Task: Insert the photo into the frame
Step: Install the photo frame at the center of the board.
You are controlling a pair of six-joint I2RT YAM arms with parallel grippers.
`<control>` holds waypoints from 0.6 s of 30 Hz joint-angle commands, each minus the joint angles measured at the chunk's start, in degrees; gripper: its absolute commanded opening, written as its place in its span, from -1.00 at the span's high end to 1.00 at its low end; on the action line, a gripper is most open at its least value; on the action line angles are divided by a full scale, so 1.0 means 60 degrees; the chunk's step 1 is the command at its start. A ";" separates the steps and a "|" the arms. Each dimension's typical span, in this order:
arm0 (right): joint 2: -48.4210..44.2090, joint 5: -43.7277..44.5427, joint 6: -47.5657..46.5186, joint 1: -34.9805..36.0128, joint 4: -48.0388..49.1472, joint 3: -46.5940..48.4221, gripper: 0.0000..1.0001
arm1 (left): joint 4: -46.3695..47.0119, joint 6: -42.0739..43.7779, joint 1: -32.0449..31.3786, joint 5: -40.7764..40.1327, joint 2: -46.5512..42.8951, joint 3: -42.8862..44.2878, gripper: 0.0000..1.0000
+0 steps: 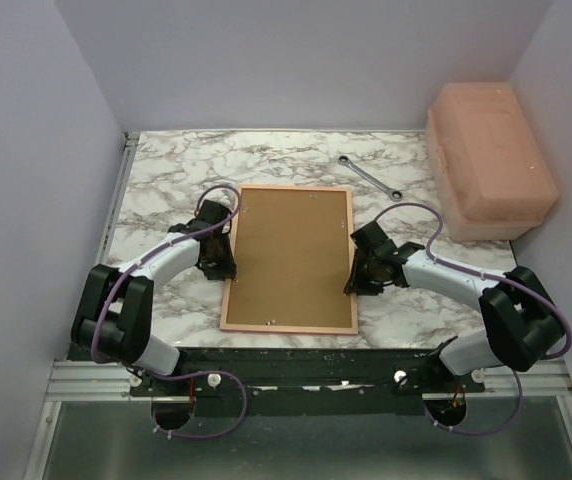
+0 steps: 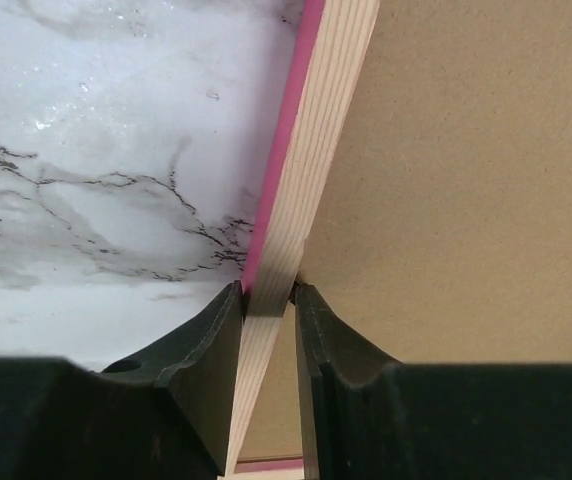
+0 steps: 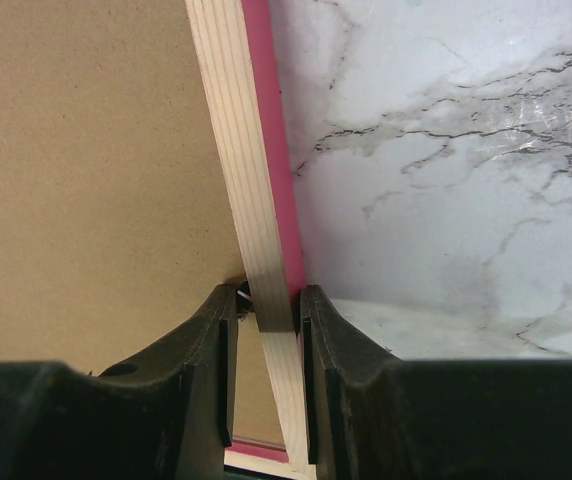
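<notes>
While the frame (image 1: 286, 325) sits pale wood side up on the desk (image 1: 166, 190), both claws are on it, one at each long rail, so it lies right between them. Left claw (image 2: 266, 300) first: it's narrow and pinched on the left rail. One finger (image 2: 211, 345) is against the outer pink edge and the other is on the inner side, where the wood meets the brown panel (image 1: 291, 255). Over to the right claw (image 3: 268, 300), and it's the mirror picture. It's narrow too and gripping the right rail, with its outer finger (image 3: 341, 350) tight on the pink edge. The inner finger shows a sliver of a gap at the tip, beside the panel. Both claws take their rails at about mid-length, a touch nearer the arm bases. The panel fills the frame opening from one claw across to the other, flush inside the rails. Whether the frame rests flat or is raised a little off the marble, I can't tell from here. Beyond the right claw, away from the bases, a wrench (image 1: 369, 178) lies on the desk, well apart from the frame. Farther out to that claw's right sits a pink box (image 1: 491, 160) at the desk edge.
</notes>
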 commanded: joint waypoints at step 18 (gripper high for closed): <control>0.0722 0.0131 -0.0480 0.0059 -0.0531 0.0514 0.49 | 0.0081 -0.0220 0.0142 0.0804 -0.1216 -0.0507 -0.24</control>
